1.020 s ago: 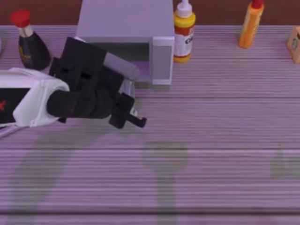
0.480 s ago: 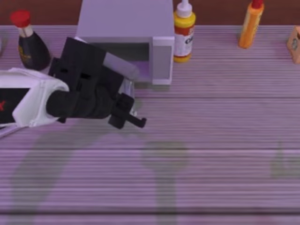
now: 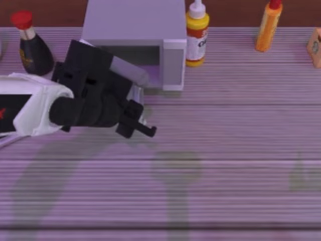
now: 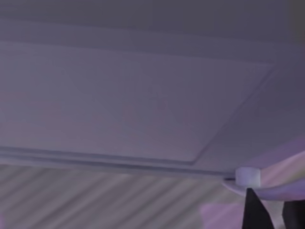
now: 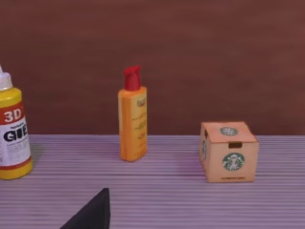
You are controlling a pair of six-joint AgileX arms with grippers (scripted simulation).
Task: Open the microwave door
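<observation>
At the upper left of the top view the microwave (image 3: 134, 30) is seen with its door (image 3: 131, 75) swung out toward the frame's left, the door's free edge being gripped by the left gripper (image 3: 142, 116), while the right gripper is out of sight.

Across the last second I see almost nothing shift: my left gripper (image 3: 142, 122), at the free edge of the swung-out microwave door (image 3: 131, 75), has crept a hair toward the top view's left and near edge, its lower finger tip sitting a touch left of where it was. The black wrist behind it has rolled very slightly, so its rounded underside shows a little fuller, and the door has followed by an amount I can barely make out.
</observation>
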